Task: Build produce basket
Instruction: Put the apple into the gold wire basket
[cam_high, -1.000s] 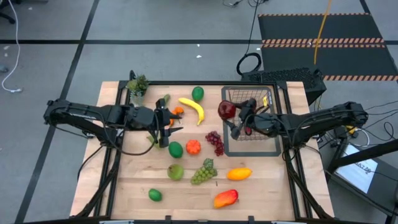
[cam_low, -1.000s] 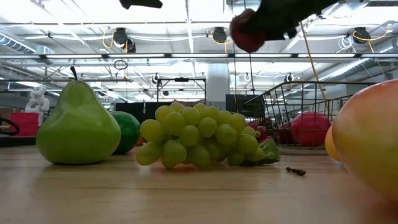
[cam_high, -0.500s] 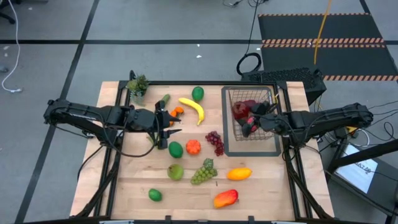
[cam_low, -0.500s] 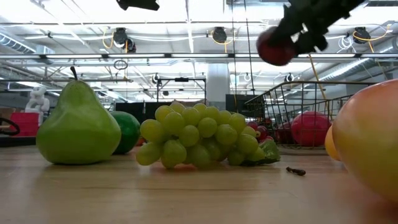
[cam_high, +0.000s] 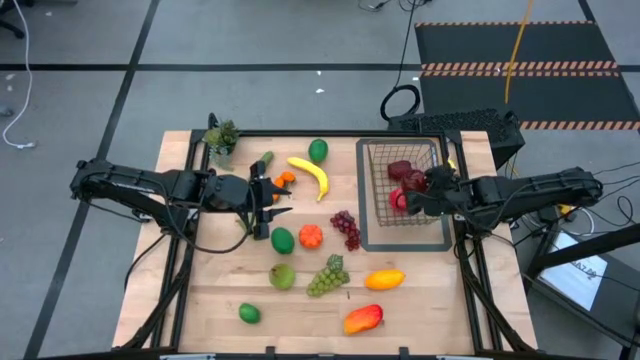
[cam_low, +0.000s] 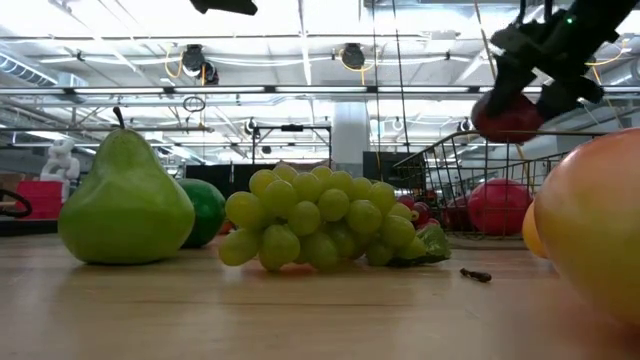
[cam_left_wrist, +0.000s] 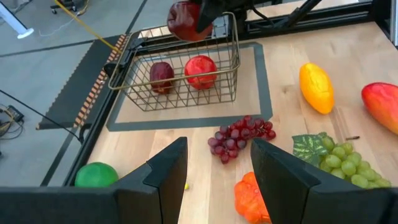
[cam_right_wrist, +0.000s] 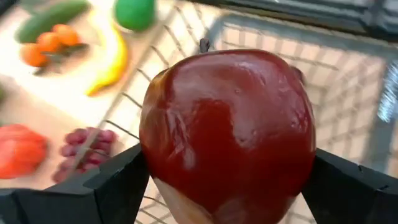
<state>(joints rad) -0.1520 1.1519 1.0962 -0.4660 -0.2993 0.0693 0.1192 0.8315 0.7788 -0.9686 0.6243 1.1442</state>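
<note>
Right gripper (cam_high: 418, 190) grasping dark red apple (cam_right_wrist: 229, 134) over basket (cam_high: 372, 160), table's 3 o'clock. Next: lower, release. Left gripper (cam_left_wrist: 214, 171) parted, empty, 9 o'clock.

From table level the mango (cam_low: 600, 225) runs off the frame's right edge. The green grapes (cam_low: 320, 220) hide most of the purple grapes (cam_low: 415, 212). The left gripper (cam_low: 225, 6) is cropped overhead.

No legible text or labels, seemingly.
</note>
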